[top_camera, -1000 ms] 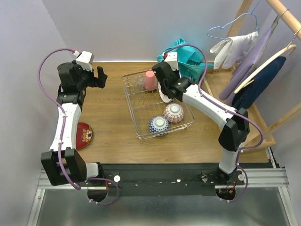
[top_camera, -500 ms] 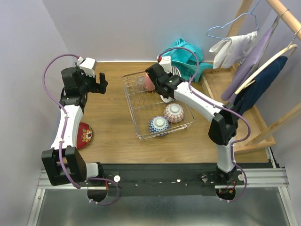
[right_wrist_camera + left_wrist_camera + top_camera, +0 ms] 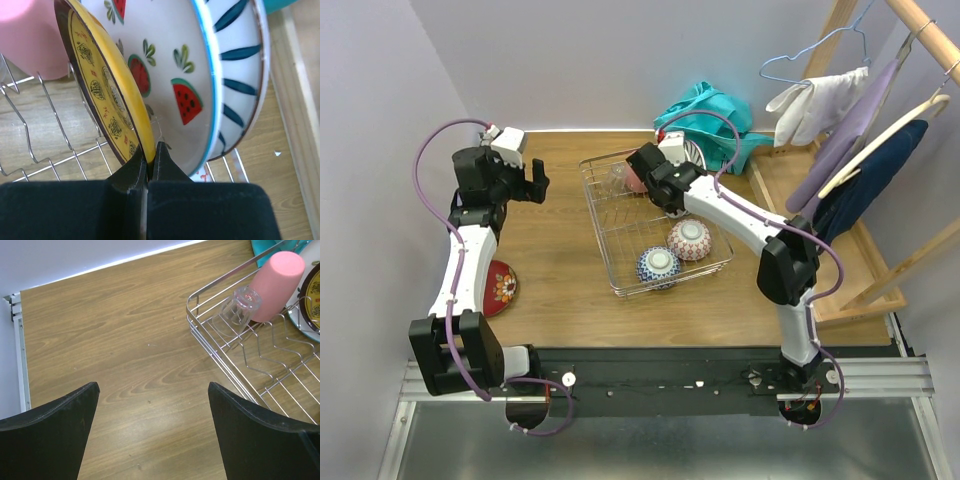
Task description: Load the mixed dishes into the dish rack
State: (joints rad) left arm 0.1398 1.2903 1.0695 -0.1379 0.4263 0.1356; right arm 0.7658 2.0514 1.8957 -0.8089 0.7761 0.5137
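Between right jaws, gold saucer (image 3: 106, 95) rim pinched, apparently slotted in dish rack (image 3: 620, 230), left jaws wide.

right tool (image 3: 150, 159) pinched on gold saucer (image 3: 100, 92) rim; watermelon plate (image 3: 165, 60), blue-striped plate (image 3: 240, 75) stacked behind; pink cup (image 3: 25, 45) top-left; rack (image 3: 30, 145) wires below

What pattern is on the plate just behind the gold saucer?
Red watermelon slices and green leaves. That plate shows best in the right wrist view.

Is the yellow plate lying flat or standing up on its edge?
Standing on edge. The yellow plate stands in the dish rack beside the watermelon plate, its rim pinched by the right gripper.
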